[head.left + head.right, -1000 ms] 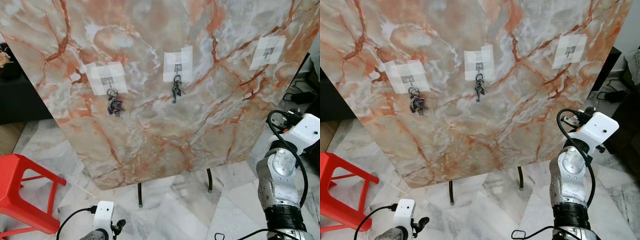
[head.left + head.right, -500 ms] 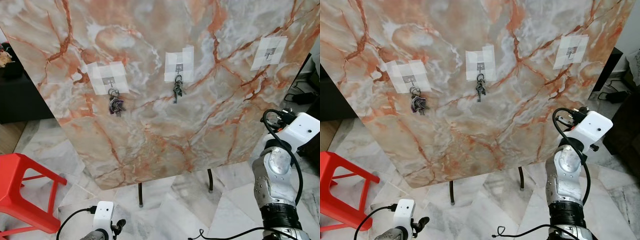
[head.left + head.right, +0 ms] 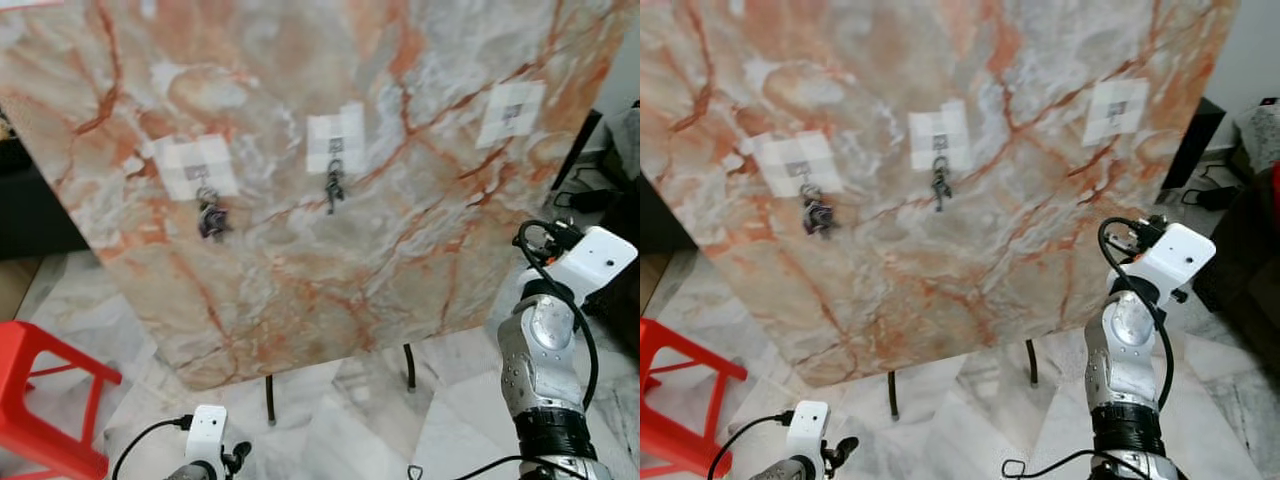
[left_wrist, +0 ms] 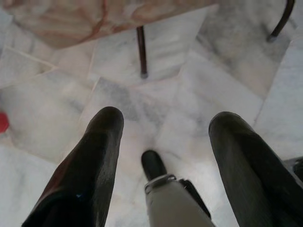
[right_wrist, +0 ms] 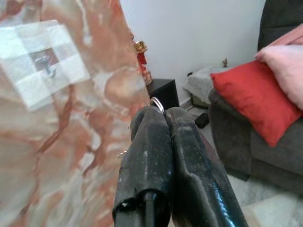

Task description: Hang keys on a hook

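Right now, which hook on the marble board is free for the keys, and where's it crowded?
The right hook is bare, by the board's right edge, above the right gripper, which pinches a key ring. The left hook and middle hook are crowded: each already holds keys.

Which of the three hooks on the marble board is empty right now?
The right hook is empty: bare on its taped patch. The left hook and middle hook each carry keys.

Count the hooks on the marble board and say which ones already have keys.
3. The left hook carries a key bunch, the middle hook carries another key set, and the right hook, near the board's right edge, is bare. None appear hidden.
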